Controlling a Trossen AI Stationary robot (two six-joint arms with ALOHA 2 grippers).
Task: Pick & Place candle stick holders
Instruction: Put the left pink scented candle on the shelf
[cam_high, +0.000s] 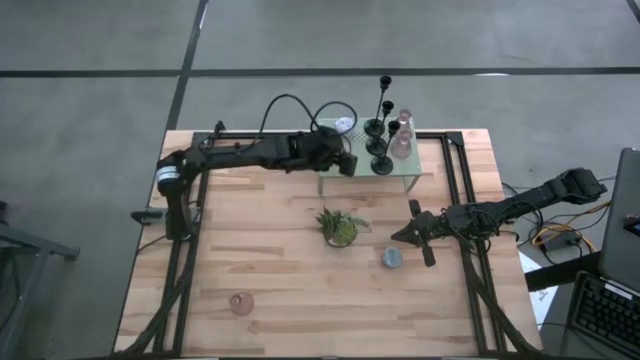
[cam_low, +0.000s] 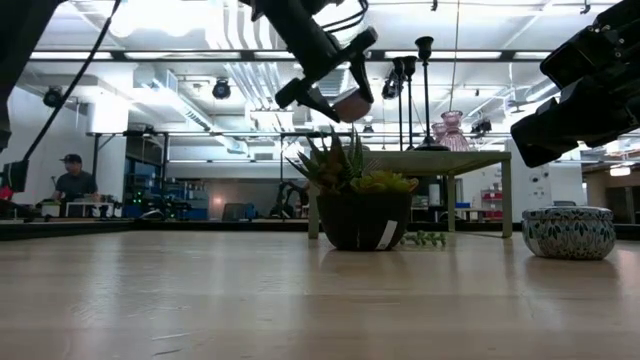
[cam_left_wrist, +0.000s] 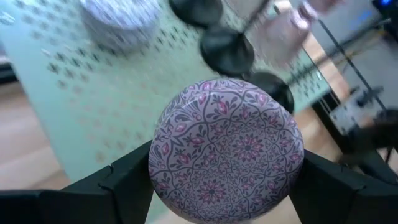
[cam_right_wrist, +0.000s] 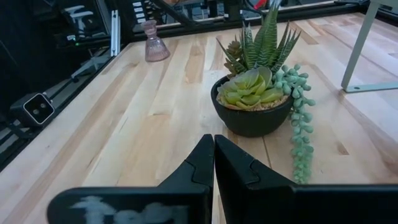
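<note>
From above, the left gripper (cam_high: 347, 160) reaches over the pale green rack (cam_high: 408, 180), at the rack's end away from the three black candlesticks (cam_high: 381, 130). A lilac round holder (cam_high: 344, 125) sits on the rack behind that gripper, and clear pink glass holders (cam_high: 401, 140) stand beside the candlesticks. In front of the rack is the potted plant (cam_high: 339, 227). The right gripper (cam_high: 398, 236) hangs just right of the plant, with a blue round holder (cam_high: 392, 258) close beside it. A small pink glass holder (cam_high: 240, 302) stands well apart from the rack, near the table's front left.

At table level, the left gripper (cam_low: 340, 100) hovers above the plant (cam_low: 360, 200) and the rack, carrying a round piece; the blue holder (cam_low: 568, 232) rests on the table.

The left wrist camera shows the fingers (cam_left_wrist: 118, 186) spread wide and clamped on a round pink-patterned holder (cam_left_wrist: 227, 149), held over the rack (cam_left_wrist: 74, 106).

The right wrist camera shows the right gripper (cam_right_wrist: 214, 158) pressed fully together, empty, facing the plant (cam_right_wrist: 252, 99).
</note>
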